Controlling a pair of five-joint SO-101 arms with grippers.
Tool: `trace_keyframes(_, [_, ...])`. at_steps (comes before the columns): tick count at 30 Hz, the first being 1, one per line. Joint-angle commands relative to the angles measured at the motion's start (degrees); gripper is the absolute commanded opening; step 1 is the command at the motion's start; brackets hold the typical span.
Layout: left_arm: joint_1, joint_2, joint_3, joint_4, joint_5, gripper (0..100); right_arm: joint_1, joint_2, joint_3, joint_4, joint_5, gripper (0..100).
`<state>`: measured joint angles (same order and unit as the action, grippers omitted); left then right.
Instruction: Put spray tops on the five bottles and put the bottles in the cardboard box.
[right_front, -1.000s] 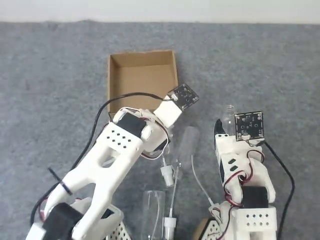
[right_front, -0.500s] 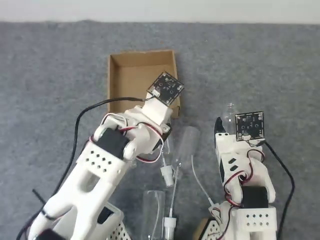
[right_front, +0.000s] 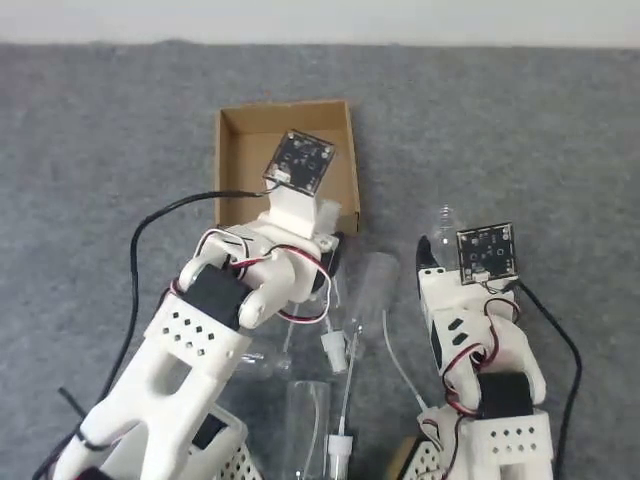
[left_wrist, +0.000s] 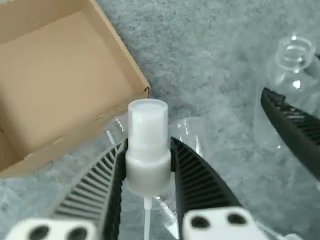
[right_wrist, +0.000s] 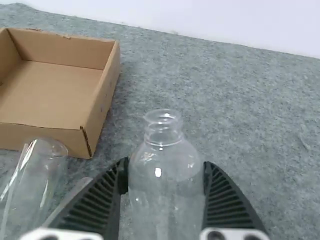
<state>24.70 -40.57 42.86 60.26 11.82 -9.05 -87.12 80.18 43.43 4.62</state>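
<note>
Capping is under way at the grey counter, and by the look of things it is the first bottle of five. Nearest the arms' bases, an uncapped bottle lies on its side with two loose spray tops beside it, their thin tubes trailing. Another uncapped bottle lies between the arms.

Farther out, the left hand is closed round the collar of a white spray top, nozzle up, with its dip tube hanging between the fingers. The right hand clasps a clear bottle by the shoulders and holds it upright, neck open.

The top and the bottle are apart. Seen from the left wrist, the open neck stands off to one side of the held top, toward the right arm. The held top itself hangs near the closest corner of the cardboard box.

The next move appears to call for carrying the top across until the dip tube hangs over the neck. The tube then has to be threaded in and the collar seated while the right hand keeps the bottle steady. The tube is slender and may catch on the rim.

Farthest off, the box shows bare cardboard where its floor can be seen, so boxing seems not yet begun.
</note>
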Motion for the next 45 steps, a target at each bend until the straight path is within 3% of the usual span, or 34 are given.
trace_keyframes(1, [-0.4, -2.6, -0.5, -1.9, 5.3, 1, -0.6, -1.8, -0.8, -1.5, 0.6, 9.1])
trace_keyframes(6, [-0.9, -2.6, -0.5, -1.8, 9.0, 1, -0.7, -1.8, -0.8, -1.5, -1.5, 9.1])
trace_keyframes(14, [-7.4, -8.8, 1.1, -2.5, 13.4, 1, -3.7, -1.8, 0.1, -3.6, -4.4, 9.1])
trace_keyframes(22, [-7.9, -20.3, 9.8, -9.4, 13.5, 1, -6.1, -1.8, 3.6, -9.4, -4.7, 9.1])
trace_keyframes(40, [-16.2, -36.2, 16.6, -10.0, 16.2, 1, -6.2, -1.8, 3.7, -9.5, -7.1, 9.1])
trace_keyframes(45, [-18.3, -42.5, 21.6, -14.3, 16.2, 1, -6.2, -1.8, 3.7, -9.5, -7.1, 9.1])
